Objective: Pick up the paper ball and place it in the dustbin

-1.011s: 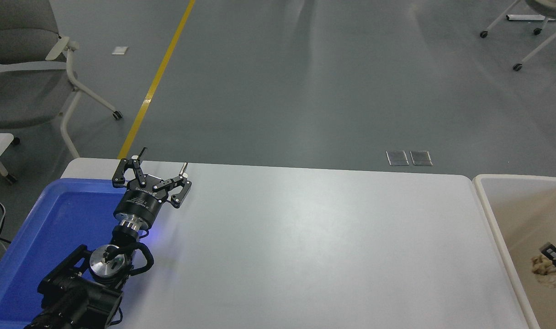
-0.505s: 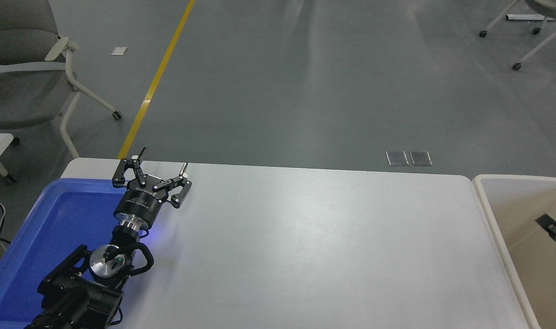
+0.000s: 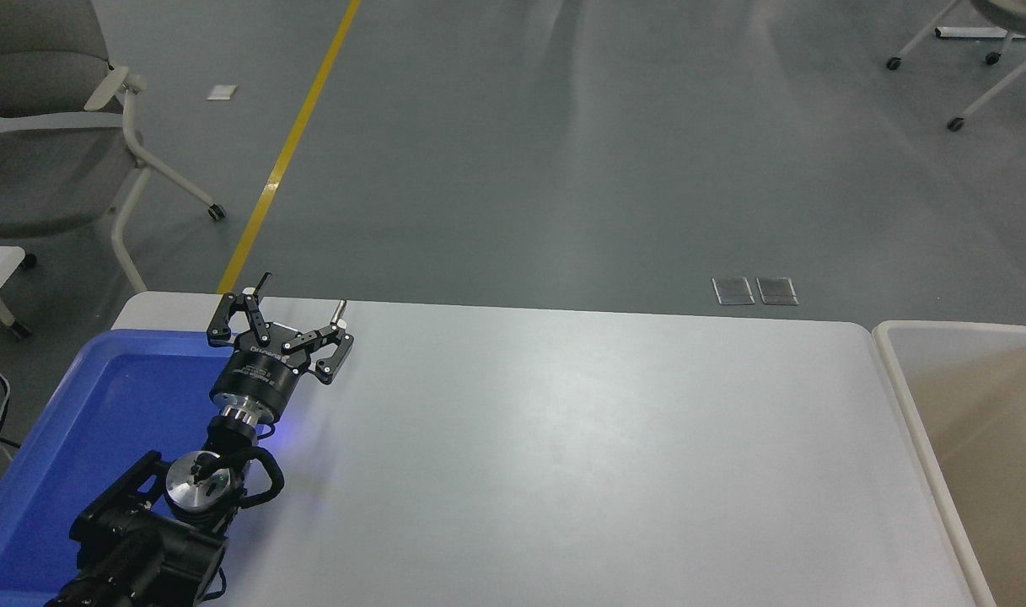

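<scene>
The cream-beige dustbin (image 3: 909,396) stands at the table's right end, cut off by the picture's edge; the part of its inside that shows holds nothing. The paper ball is out of view. My right gripper is out of the picture. My left gripper (image 3: 300,298) is parked at the lower left, over the far right corner of the blue tray, its fingers spread open with nothing between them.
A bright blue shallow tray (image 3: 83,438) lies at the table's left end under my left arm. The white table (image 3: 580,455) stretches between tray and bin. A grey office chair (image 3: 32,126) stands on the floor at the far left.
My right gripper, seen inside the dustbin with the paper ball a second ago, drew back to the right and left the picture. The ball no longer shows. The left arm stayed still.
</scene>
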You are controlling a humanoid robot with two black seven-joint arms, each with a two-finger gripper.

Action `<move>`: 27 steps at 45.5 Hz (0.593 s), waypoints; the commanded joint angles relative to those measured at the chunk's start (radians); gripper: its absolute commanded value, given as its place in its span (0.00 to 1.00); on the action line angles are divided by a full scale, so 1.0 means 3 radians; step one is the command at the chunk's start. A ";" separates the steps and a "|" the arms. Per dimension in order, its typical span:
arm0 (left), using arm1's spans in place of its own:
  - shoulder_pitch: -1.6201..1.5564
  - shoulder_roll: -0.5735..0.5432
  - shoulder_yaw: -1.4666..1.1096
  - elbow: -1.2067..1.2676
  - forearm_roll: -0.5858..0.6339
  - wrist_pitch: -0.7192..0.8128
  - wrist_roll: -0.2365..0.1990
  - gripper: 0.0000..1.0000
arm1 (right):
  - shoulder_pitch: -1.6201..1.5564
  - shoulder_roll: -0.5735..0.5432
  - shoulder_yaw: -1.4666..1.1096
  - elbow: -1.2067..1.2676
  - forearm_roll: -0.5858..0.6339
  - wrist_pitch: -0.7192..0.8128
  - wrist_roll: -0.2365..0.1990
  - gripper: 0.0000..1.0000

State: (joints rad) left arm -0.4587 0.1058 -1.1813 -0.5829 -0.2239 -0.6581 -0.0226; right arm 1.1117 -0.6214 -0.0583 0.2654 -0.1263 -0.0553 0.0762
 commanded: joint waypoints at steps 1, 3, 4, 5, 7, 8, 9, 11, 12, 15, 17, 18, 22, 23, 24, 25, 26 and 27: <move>0.0000 0.0000 -0.0005 0.0000 0.0000 0.0000 -0.0001 0.99 | 0.0298 -0.0081 0.0725 0.0408 -0.0003 0.0000 0.0344 1.00; 0.0000 0.0000 0.0000 0.0000 0.0000 0.0000 -0.0001 0.99 | 0.0288 -0.0112 0.0879 0.0511 -0.0003 0.0000 0.0476 1.00; 0.0000 0.0000 0.0000 0.0000 0.0000 0.0000 -0.0001 0.99 | 0.0288 -0.0107 0.0961 0.0562 -0.0008 0.0000 0.0538 1.00; 0.0000 0.0000 0.0000 0.0000 0.0000 0.0000 -0.0001 0.99 | 0.0283 -0.0097 0.1058 0.0603 -0.0003 0.0000 0.0599 1.00; 0.0000 0.0000 0.0000 0.0000 0.0000 0.0000 -0.0001 0.99 | 0.0272 -0.0092 0.1226 0.0700 -0.0003 0.0000 0.0697 1.00; 0.0000 0.0000 0.0000 0.0000 0.0000 0.0000 -0.0001 0.99 | 0.0262 -0.0092 0.1308 0.0746 -0.0008 0.0000 0.0732 1.00; 0.0000 0.0000 0.0000 0.0000 0.0000 0.0000 -0.0001 0.99 | 0.0247 -0.0092 0.1390 0.0792 -0.0008 0.0000 0.0768 1.00; 0.0000 0.0000 0.0000 0.0000 0.0000 0.0000 -0.0001 0.99 | 0.0196 -0.0092 0.1533 0.0899 -0.0008 0.0000 0.0814 1.00; 0.0000 0.0000 0.0000 0.0000 0.0000 0.0000 -0.0001 0.99 | 0.0170 -0.0097 0.1600 0.0951 -0.0008 0.0005 0.0830 1.00; 0.0000 0.0000 0.0000 0.0000 0.0000 0.0000 -0.0001 0.99 | 0.0089 -0.0097 0.1779 0.1109 -0.0034 0.0005 0.0876 1.00; 0.0000 0.0000 0.0000 0.0000 0.0000 0.0000 -0.0001 0.99 | 0.0022 -0.0097 0.1886 0.1216 -0.0075 0.0005 0.0901 1.00; 0.0000 0.0000 0.0000 0.0000 0.0000 0.0000 -0.0001 0.99 | -0.0019 -0.0097 0.1932 0.1257 -0.0105 0.0005 0.0912 1.00; 0.0000 0.0000 0.0000 0.0000 0.0000 0.0000 -0.0001 0.99 | -0.0203 -0.0092 0.2081 0.1329 -0.0218 0.0005 0.0922 1.00; 0.0000 0.0000 0.0000 0.0000 0.0000 0.0000 -0.0001 0.99 | -0.0254 -0.0092 0.2106 0.1334 -0.0238 0.0005 0.0922 1.00; 0.0000 0.0000 0.0000 0.0000 0.0000 0.0000 -0.0001 0.99 | -0.0300 -0.0087 0.2132 0.1340 -0.0249 0.0000 0.0922 1.00; 0.0000 0.0000 0.0000 0.0000 0.0000 0.0000 -0.0001 0.99 | -0.0346 -0.0071 0.2153 0.1340 -0.0254 0.0005 0.0922 1.00; 0.0000 0.0000 0.0000 0.0000 0.0000 0.0000 -0.0001 0.99 | -0.0397 -0.0056 0.2168 0.1335 -0.0254 0.0000 0.0922 1.00; 0.0000 0.0000 0.0000 0.0000 0.0000 0.0000 -0.0001 0.99 | -0.0453 -0.0046 0.2183 0.1335 -0.0254 0.0000 0.0922 1.00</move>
State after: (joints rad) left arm -0.4587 0.1058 -1.1813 -0.5829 -0.2241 -0.6581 -0.0230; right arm 1.0945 -0.6477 0.4627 0.5923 -0.1645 -0.0545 0.3186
